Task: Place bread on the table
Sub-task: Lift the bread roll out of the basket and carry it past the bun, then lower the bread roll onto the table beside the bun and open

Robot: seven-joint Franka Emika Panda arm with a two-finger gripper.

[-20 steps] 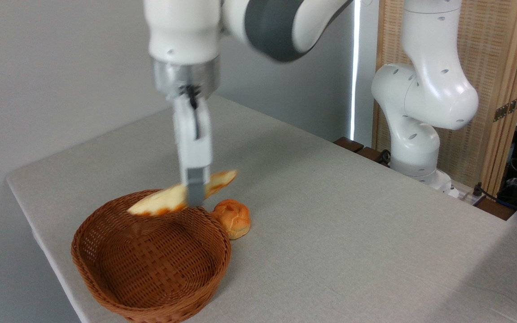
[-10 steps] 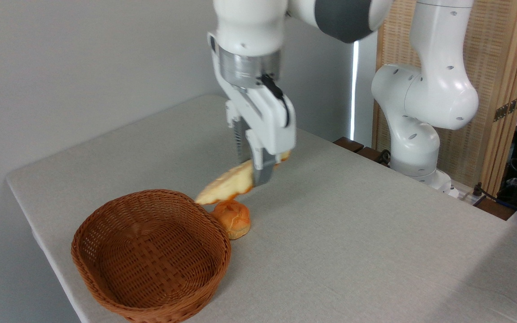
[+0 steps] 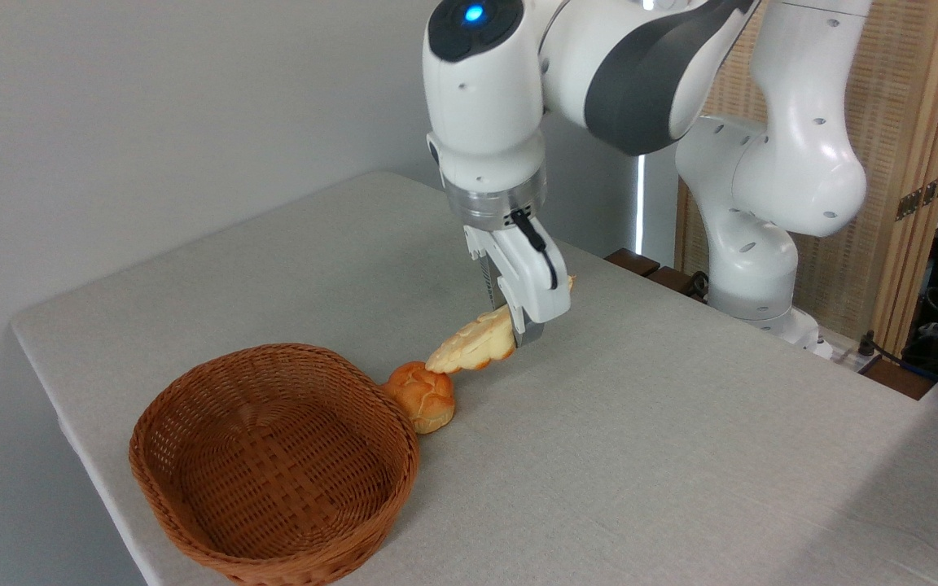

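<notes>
Nearest, the wicker basket [image 3: 273, 464] is sitting empty by the table's [image 3: 681, 456] front-left edge, with the round bun [image 3: 422, 395] lying just beyond its rim on the cloth. Farther in, the bread [image 3: 473, 345] is now hanging clear of the basket, having travelled rightward and downward over the last second; its lower tip is hovering just above the bun, whether touching cannot be told. The transfer is judged nearly complete, with only lowering and release remaining. The gripper [image 3: 518, 330] is clenching the loaf's upper half, fingers pointing down and tilted slightly, the wrist bending over from the arm's base at the far-right edge.
</notes>
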